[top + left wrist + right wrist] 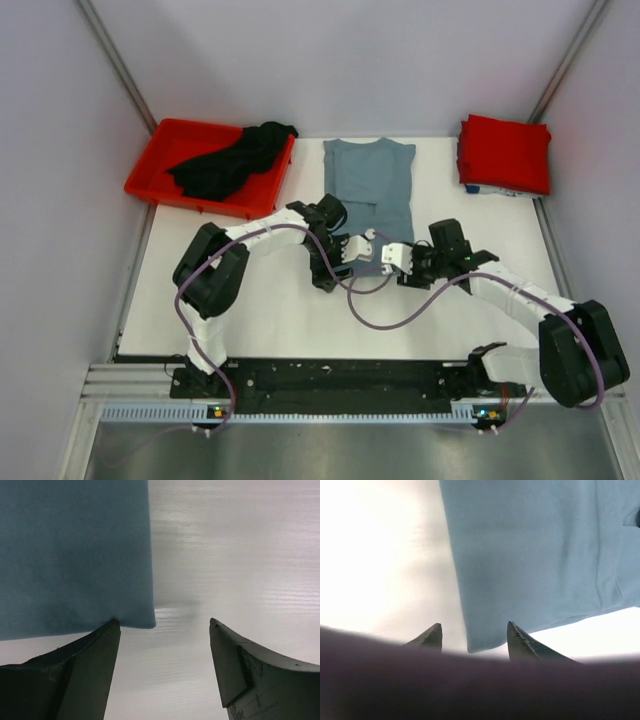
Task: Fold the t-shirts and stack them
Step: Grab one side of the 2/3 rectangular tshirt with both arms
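Observation:
A dusty grey-blue t-shirt (372, 190) lies flat mid-table, narrowed lengthwise, neck toward the back. Both grippers hover at its near hem. My left gripper (352, 250) (164, 622) is open over bare table; one fingertip (112, 627) sits at the edge of a shirt corner (75, 555). My right gripper (398, 256) (474, 625) is open too, and the other near corner of the shirt (485, 640) lies between its tips, not pinched. A folded bright red t-shirt (505, 153) rests at the back right. The black t-shirt (232, 160) lies crumpled in the bin.
A rigid red plastic bin (160, 170) stands at the back left and holds the black shirt. Grey walls close in the table on three sides. A purple cable (385, 318) loops over the near table and blurs the bottom of the right wrist view.

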Robot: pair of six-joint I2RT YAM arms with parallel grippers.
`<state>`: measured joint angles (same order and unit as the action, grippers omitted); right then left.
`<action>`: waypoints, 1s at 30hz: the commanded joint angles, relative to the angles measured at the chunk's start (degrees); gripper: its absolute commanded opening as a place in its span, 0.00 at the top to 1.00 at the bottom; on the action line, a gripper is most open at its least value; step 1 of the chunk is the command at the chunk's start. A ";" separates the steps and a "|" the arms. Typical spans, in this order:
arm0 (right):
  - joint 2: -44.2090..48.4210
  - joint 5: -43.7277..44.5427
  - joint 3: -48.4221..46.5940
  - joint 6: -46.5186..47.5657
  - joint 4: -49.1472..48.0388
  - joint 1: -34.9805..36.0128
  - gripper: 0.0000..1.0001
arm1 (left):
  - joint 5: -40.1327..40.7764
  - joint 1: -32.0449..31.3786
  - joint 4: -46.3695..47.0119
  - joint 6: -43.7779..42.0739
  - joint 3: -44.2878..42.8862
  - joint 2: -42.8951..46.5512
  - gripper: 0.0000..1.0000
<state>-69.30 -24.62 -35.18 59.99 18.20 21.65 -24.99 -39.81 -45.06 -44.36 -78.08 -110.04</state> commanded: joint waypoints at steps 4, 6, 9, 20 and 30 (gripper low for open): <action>-6.90 7.65 0.29 5.84 -3.08 2.17 0.48 | 1.17 -0.18 2.69 1.20 1.97 -1.23 0.28; -7.78 8.97 0.29 5.84 -3.17 2.34 0.49 | 0.74 -0.18 3.66 1.64 2.49 -1.49 0.28; -8.92 11.52 0.37 6.28 -2.56 2.52 0.54 | 1.79 -0.18 5.07 2.87 2.15 -1.93 0.30; -9.72 12.41 -1.03 5.06 -1.85 3.58 0.99 | 3.46 -0.18 4.54 4.28 -1.45 -4.66 0.79; -4.02 10.82 -3.31 1.98 2.09 3.92 1.00 | 3.11 0.17 2.35 4.28 0.04 0.60 1.00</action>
<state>-77.78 -12.56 -35.40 64.23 15.68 24.97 -20.47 -39.68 -41.08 -39.64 -78.87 -112.92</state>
